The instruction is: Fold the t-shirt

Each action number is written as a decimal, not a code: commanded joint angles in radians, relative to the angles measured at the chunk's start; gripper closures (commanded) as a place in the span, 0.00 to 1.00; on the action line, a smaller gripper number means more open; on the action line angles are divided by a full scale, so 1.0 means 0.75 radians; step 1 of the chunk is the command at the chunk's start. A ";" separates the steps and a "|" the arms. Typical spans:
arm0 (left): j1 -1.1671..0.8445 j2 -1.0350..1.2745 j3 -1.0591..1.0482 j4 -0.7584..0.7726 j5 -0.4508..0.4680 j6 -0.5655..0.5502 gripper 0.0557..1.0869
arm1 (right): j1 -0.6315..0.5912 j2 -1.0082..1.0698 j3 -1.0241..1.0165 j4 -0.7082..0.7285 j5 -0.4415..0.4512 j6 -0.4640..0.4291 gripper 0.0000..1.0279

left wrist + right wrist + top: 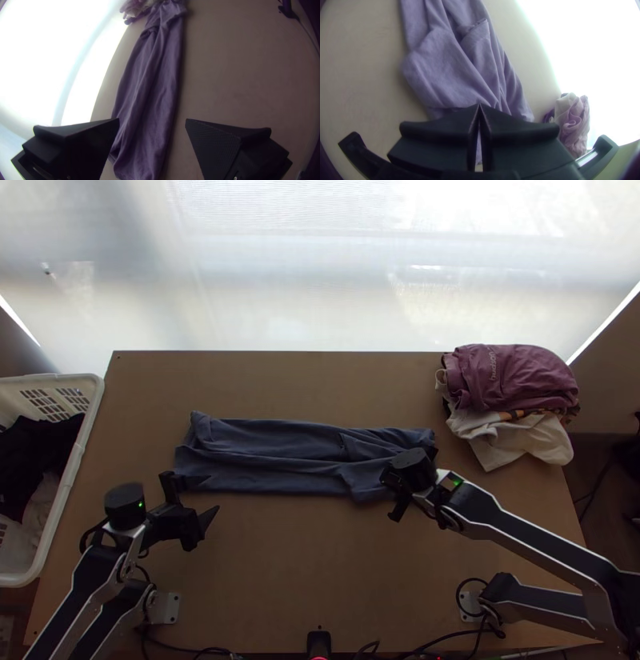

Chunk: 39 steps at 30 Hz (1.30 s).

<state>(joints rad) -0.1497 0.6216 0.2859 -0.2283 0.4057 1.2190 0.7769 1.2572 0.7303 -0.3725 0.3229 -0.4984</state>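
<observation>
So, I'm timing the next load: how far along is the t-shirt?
Partly done, it seems: the t-shirt lies folded into a long strip. The right claw is shut over one end; whether it pinches cloth, I can't tell. The left claw is open and empty. Likely left: folding the strip shorter.

You can see small letters (494, 369) on the dark pink cloth (534, 380), upper right, but you can't read them well.

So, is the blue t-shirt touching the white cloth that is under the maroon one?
Apart. The top view shows a narrow strip of bare table between the near end of the blue t-shirt and the white cloth.
</observation>
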 commanded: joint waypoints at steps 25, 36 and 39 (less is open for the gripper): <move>0.067 0.697 0.089 0.306 -0.334 0.449 0.06 | -0.019 0.165 -0.045 0.323 0.064 -0.102 0.97; 0.085 0.650 -0.025 0.413 -0.353 0.453 0.06 | -0.027 0.271 -0.113 0.476 0.066 -0.078 0.97; 0.093 0.638 -0.046 0.421 -0.353 0.457 0.06 | -0.034 0.328 -0.125 0.540 0.066 -0.084 0.97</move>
<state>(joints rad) -0.0906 1.1156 0.2993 0.0704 0.1532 1.5536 0.7601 1.4353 0.6609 -0.0448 0.3740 -0.5617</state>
